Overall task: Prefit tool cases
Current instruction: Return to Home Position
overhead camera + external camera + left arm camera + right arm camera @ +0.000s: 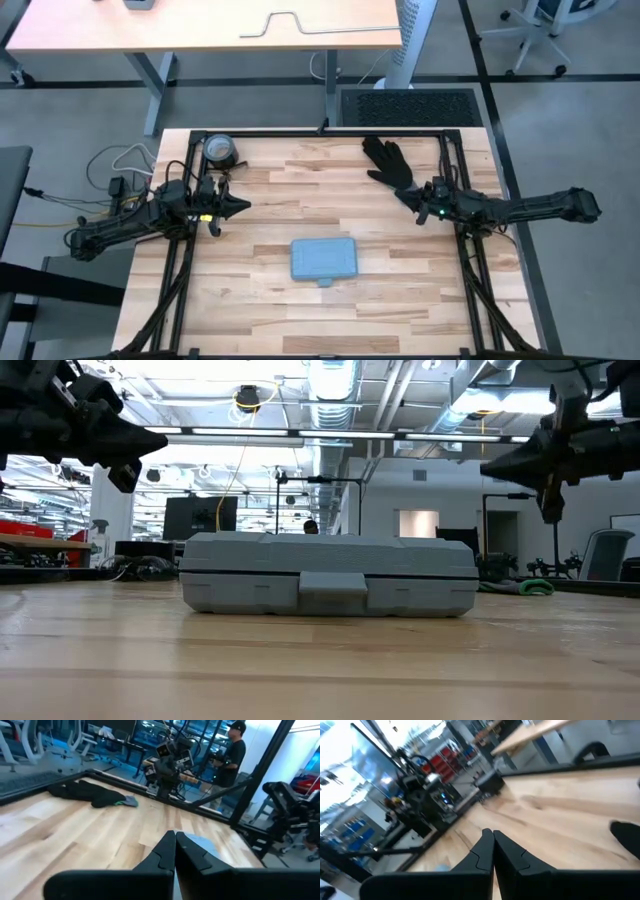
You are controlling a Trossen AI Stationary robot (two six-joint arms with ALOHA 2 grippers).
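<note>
Two grippers hang clear of the work, one to each side of the table's middle. The left gripper (238, 207) and the right gripper (403, 192) point their tips inward toward each other, and each wrist view shows its fingers pressed together with nothing between them. The tool case (324, 259) lies shut and flat on the wooden table (270, 320), between the two grippers and toward the near edge from both. Its long axis runs left to right and its handle tab (325, 283) faces the near edge. Neither arm is plainly nearer, as the case sits about midway. From table height both grippers show above the level of the lid, well apart from it. Bare wood surrounds the case on every side. A black glove (388, 160) lies close by the right gripper's tip on its far side, and a dark tape roll (221, 150) sits near the far-left corner. What remains is likely only drawing the arms back, with no contact needed; the glove is the one thing the right arm might brush.
</note>
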